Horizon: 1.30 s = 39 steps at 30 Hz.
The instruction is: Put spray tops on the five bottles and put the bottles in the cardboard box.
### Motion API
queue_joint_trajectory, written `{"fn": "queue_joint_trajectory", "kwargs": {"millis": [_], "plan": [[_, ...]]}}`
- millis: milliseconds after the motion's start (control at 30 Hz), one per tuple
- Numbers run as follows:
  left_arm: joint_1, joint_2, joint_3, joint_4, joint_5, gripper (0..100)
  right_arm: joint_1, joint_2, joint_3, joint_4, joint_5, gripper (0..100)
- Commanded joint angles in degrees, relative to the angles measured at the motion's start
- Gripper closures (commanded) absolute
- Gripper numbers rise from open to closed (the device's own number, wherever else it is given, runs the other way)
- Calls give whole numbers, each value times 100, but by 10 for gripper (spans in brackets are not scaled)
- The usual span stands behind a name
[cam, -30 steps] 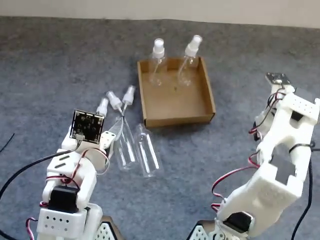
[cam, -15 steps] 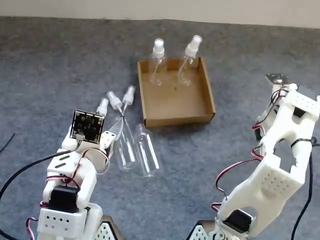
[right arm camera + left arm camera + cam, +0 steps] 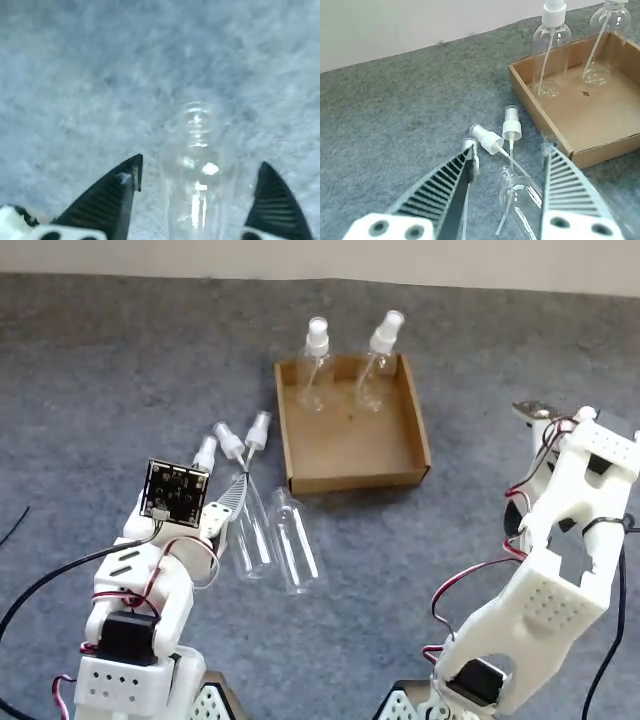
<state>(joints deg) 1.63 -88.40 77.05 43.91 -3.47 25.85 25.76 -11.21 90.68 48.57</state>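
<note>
A cardboard box (image 3: 352,455) sits mid-table, and two clear bottles with white spray tops (image 3: 317,362) (image 3: 378,358) stand along its far wall. Left of the box, two clear bottles (image 3: 250,528) (image 3: 295,540) lie on the carpet, with three spray tops (image 3: 490,140) at their far ends. My left gripper (image 3: 508,151) hangs open over the nearer lying bottle (image 3: 521,196). My right gripper (image 3: 200,164) is open, one finger on each side of a capless clear bottle (image 3: 196,150), apart from it. In the high view the right arm (image 3: 570,530) hides that bottle.
Grey carpet covers the table to a pale wall at the back. The near half of the box floor (image 3: 600,112) is bare. The left arm (image 3: 165,570) stands at the near left, and a black cable (image 3: 10,525) lies at the left edge.
The right arm's wrist has swung a little to the left, toward the box. The left arm and all bottles have stayed put.
</note>
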Motion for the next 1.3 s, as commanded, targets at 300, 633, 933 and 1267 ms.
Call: {"fn": "queue_joint_trajectory", "kwargs": {"millis": [300,633,933,1267], "plan": [[-66,-13,-22,-176,-44,794,101,-92,233,-541,404,741],[-66,-13,-22,-176,-44,794,119,-92,602,-857,378,834],[-92,-13,-22,-176,-44,794,171,-629,277,-602,88,991],[-655,954,-998,0,-273,849,-769,-2985,4,-796,-1873,995]]}}
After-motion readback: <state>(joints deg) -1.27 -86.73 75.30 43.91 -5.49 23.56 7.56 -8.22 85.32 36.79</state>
